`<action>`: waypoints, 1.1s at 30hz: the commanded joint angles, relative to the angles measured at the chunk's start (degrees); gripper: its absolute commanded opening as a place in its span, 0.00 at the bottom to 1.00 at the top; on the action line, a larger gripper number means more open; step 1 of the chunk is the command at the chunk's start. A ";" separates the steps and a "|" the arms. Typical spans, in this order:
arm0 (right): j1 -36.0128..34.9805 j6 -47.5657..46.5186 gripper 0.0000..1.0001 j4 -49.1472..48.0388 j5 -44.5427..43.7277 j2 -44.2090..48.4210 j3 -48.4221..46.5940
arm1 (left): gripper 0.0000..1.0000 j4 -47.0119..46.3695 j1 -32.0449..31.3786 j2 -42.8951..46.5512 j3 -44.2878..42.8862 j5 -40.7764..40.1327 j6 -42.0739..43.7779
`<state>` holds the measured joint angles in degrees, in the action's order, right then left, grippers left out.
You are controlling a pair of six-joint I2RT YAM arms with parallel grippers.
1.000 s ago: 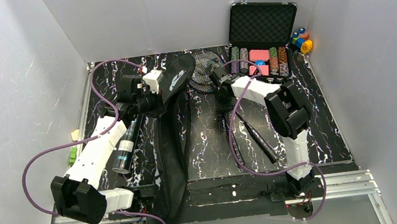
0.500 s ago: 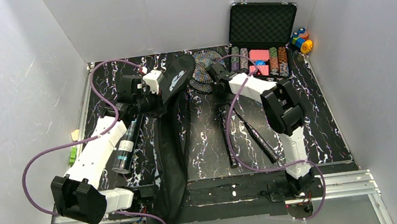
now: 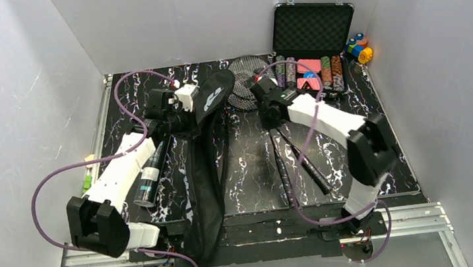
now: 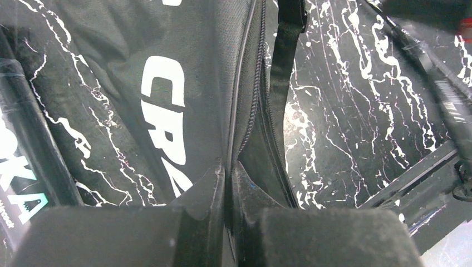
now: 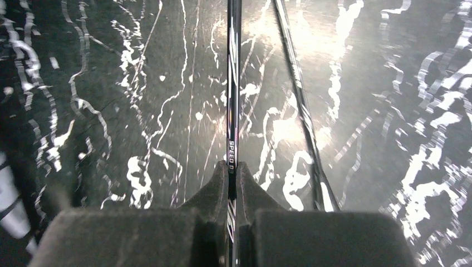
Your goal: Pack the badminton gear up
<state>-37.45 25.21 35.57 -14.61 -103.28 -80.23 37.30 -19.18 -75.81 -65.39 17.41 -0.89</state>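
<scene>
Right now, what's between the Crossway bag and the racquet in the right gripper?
Nothing but bare marbled table between bag and racquet, clearest in the top view.

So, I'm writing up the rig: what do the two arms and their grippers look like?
Both the left arm and right arm have white shell links with chunky black joint housings, and a loose purple cable runs along each. The left gripper and right gripper have blocky matte black fingers tapering to narrow tips. I see no markings on them.
</scene>
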 commanded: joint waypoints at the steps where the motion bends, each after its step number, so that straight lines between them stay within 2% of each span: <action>1: -1.63 1.91 0.01 10.44 -5.65 11.39 -0.49 | 0.00 -3.28 0.40 -3.11 -1.95 0.86 0.62; 9: -8.26 7.37 0.01 22.07 -10.03 28.08 5.02 | 0.00 -4.86 0.44 -11.83 -7.12 0.75 0.69; 15: -20.51 16.03 0.01 33.35 -13.33 33.22 7.23 | 0.00 -5.30 0.44 -16.50 -10.39 1.40 0.67; 19: -30.74 22.90 0.01 38.62 -15.00 32.15 6.87 | 0.00 -5.24 0.45 -18.42 -11.79 1.38 0.64; 24: -40.72 29.52 0.01 45.69 -17.79 25.51 2.44 | 0.00 -5.07 0.33 -20.15 -13.12 0.97 0.58; 33: -47.38 29.21 0.01 46.38 -18.57 15.78 -3.99 | 0.00 -4.22 -0.73 -21.36 -14.75 -0.25 0.09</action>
<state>-83.40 52.49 78.78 -29.43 -86.02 -78.67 33.39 -19.29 -97.34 -77.58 17.54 -0.71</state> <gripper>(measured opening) 0.053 0.035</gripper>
